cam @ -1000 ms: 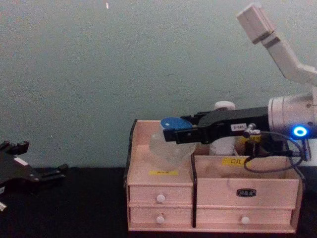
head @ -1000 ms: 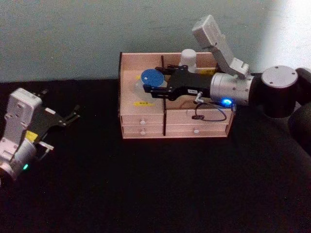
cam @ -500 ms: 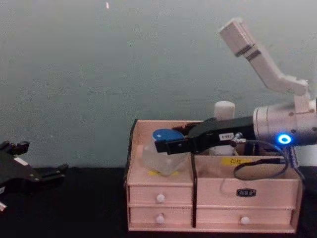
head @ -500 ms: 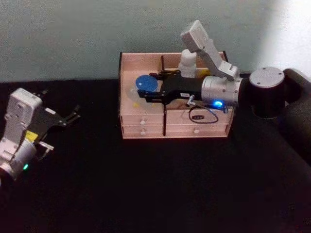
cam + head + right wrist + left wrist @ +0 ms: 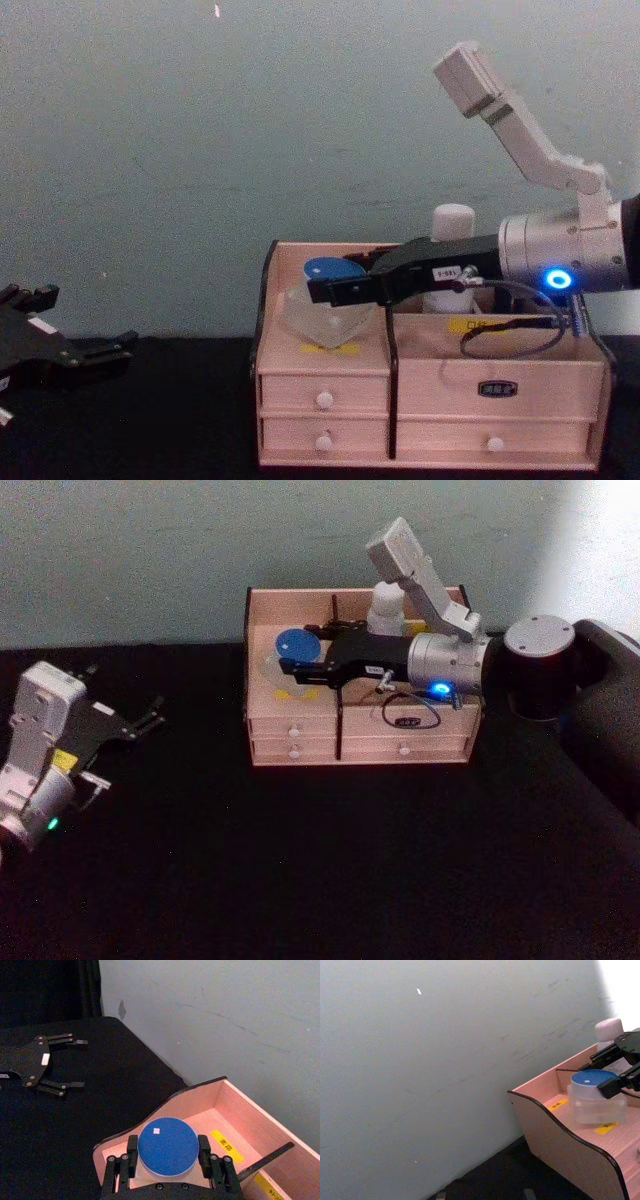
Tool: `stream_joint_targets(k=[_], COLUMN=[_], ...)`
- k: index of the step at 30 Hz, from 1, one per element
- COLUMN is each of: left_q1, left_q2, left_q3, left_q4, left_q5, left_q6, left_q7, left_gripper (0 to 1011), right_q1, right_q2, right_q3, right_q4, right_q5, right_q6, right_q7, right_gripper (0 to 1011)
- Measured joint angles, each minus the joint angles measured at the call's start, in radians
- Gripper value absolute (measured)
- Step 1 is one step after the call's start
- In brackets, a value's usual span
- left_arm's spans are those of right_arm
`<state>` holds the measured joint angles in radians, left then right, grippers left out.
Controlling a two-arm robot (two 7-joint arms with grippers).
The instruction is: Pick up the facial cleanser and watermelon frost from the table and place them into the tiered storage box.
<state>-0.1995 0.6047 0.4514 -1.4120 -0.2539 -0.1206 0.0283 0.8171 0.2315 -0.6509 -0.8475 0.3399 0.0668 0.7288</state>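
Note:
The watermelon frost (image 5: 295,642), a clear jar with a blue lid, is in the left upper compartment of the tiered storage box (image 5: 300,732), a pale wooden organiser with drawers. My right gripper (image 5: 303,658) is shut on the jar, its black fingers (image 5: 131,1152) pressed to both sides of the lid (image 5: 167,1146). In the chest view the jar (image 5: 322,318) sits low in the compartment, slightly tilted. The facial cleanser (image 5: 384,604), a white bottle, stands in the back right compartment behind my right arm. My left gripper (image 5: 138,723) is parked open at the table's left.
The black table (image 5: 330,860) lies open in front of the box. A pale wall (image 5: 200,150) rises right behind the box. A cable (image 5: 505,335) hangs from my right wrist over the box's right compartment, above the drawers (image 5: 322,400).
My right arm has moved left and down, bringing the jar a little further left and lower within the left compartment. The left arm has not moved.

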Motion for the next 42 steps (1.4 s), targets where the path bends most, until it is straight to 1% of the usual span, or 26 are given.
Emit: stream_joint_targets(k=[16,18,19,20,23,24,27,37,40,41,42], left_q1=[0.0,0.0,0.0,0.0,0.0,0.0,0.0,0.0,0.0,0.0,0.0], left_q2=[0.0,0.0,0.0,0.0,0.0,0.0,0.0,0.0,0.0,0.0,0.0], left_q3=[0.0,0.0,0.0,0.0,0.0,0.0,0.0,0.0,0.0,0.0,0.0], left_q4=[0.0,0.0,0.0,0.0,0.0,0.0,0.0,0.0,0.0,0.0,0.0], left_q5=[0.0,0.0,0.0,0.0,0.0,0.0,0.0,0.0,0.0,0.0,0.0], left_q6=[0.0,0.0,0.0,0.0,0.0,0.0,0.0,0.0,0.0,0.0,0.0], left_q7=[0.0,0.0,0.0,0.0,0.0,0.0,0.0,0.0,0.0,0.0,0.0], left_gripper=[1001,1001,1001,1001,1001,1001,1001,1001,1001,1001,1001], right_q1=[-0.002,-0.002,-0.002,-0.002,-0.002,-0.002,-0.003,-0.004,-0.022,-0.035,-0.035], right_q2=[0.002,0.003,0.003,0.003,0.003,0.003,0.003,0.004,0.019,0.03,0.03], right_q3=[-0.001,-0.001,-0.002,-0.002,-0.002,-0.002,-0.002,-0.002,0.007,0.013,0.013], right_q4=[-0.005,-0.006,-0.006,-0.006,-0.006,-0.006,-0.007,-0.009,-0.054,-0.085,-0.085], right_q5=[0.0,0.001,0.001,0.001,0.001,0.001,0.001,0.001,-0.004,-0.009,-0.009], right_q6=[0.002,0.002,0.002,0.002,0.002,0.002,0.002,0.003,-0.013,-0.018,-0.018], right_q7=[-0.002,-0.002,-0.002,-0.002,-0.002,-0.002,-0.002,-0.003,-0.017,-0.028,-0.028], right_gripper=[718,775,775,827,915,924,1002,1003,1003,1002,1002])
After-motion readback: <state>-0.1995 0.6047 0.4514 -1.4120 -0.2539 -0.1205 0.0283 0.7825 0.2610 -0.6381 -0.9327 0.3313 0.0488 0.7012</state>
